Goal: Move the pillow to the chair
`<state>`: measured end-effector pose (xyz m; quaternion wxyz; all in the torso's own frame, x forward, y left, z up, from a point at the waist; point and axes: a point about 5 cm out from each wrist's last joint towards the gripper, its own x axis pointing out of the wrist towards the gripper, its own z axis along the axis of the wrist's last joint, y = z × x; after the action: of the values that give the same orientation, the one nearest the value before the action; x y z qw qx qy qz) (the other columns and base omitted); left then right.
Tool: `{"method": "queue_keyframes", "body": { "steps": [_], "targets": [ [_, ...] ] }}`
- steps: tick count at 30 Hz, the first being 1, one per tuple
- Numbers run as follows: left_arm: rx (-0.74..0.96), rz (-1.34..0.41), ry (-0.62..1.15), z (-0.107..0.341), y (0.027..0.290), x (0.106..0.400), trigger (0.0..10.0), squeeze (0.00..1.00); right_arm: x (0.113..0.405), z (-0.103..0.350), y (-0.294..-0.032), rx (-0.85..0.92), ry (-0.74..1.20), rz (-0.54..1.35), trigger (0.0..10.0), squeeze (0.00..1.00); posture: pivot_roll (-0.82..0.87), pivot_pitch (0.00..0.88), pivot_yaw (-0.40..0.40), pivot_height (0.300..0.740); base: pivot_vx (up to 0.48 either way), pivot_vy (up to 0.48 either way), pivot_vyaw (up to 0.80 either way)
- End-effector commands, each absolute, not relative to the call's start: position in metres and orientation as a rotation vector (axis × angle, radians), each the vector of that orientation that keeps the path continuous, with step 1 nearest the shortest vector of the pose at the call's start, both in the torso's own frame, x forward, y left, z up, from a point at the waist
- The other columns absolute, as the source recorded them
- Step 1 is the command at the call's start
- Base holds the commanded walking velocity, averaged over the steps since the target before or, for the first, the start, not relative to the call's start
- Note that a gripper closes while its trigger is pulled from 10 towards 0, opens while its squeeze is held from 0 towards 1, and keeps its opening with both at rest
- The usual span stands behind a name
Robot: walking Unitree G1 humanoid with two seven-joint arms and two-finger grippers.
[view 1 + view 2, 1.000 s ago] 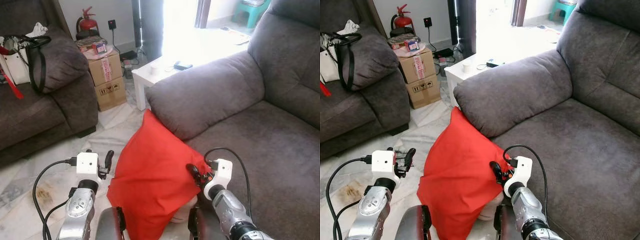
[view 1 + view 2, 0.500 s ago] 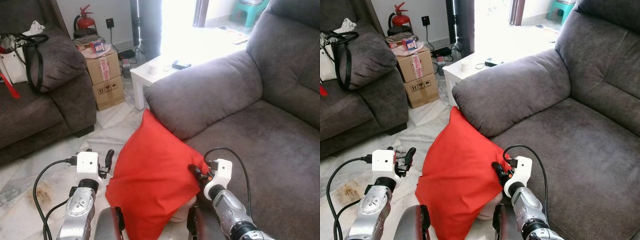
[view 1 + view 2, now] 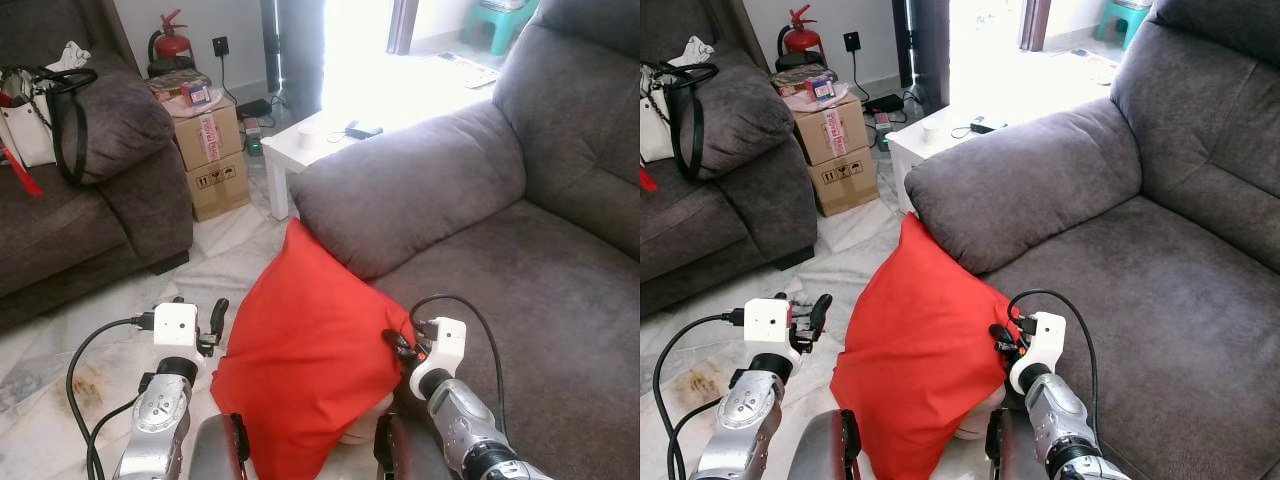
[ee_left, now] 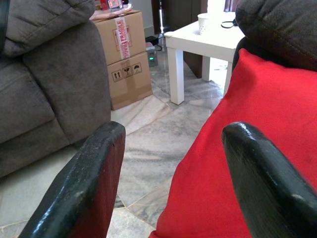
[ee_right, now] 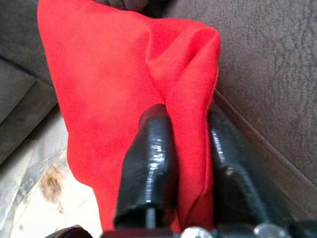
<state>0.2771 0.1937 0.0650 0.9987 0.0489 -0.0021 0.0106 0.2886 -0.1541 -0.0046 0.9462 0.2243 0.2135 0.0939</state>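
Little is shifting since the earlier frames: the one red pillow is hanging much as it was, its top corner leaning against the grey sofa's armrest, while the right pincer is holding still at the pillow's side. That right pincer is clamped nearly closed on a fold of the pillow's edge, the red cloth pinched between its two fingers. The left pincer is waiting just beside the pillow's other side, spread wide and gripping nothing, with a small gap between the red fabric and its fingers. Judging by this, the grasp is made but the carry is barely underway: the pillow is dangling over the marble floor by the sofa and has yet to reach any chair. Beyond the pincers are one white side tabletop, two stacked cardboard boxes, one fire extinguisher, and one second sofa carrying a bag.
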Motion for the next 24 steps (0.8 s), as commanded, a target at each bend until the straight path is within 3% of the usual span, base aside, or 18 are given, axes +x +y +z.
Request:
{"method": "queue_keyframes", "body": {
  "steps": [1, 24],
  "targets": [
    [0.103, 0.017, -0.017, 0.07, 0.195, 0.279, 10.0, 0.0, 0.289, -0.005, -0.158, 0.461, 0.432, 0.173, 0.0, 0.0, 0.04, 0.042, -0.03, 0.56, 0.0, 0.0, 0.0],
    [0.104, 0.012, -0.019, 0.072, 0.194, 0.284, 10.0, 0.0, 0.299, 0.015, -0.164, 0.347, 0.29, 0.225, 0.0, 0.0, 0.02, 0.028, -0.012, 0.56, 0.0, 0.0, 0.0]
  ]
}}
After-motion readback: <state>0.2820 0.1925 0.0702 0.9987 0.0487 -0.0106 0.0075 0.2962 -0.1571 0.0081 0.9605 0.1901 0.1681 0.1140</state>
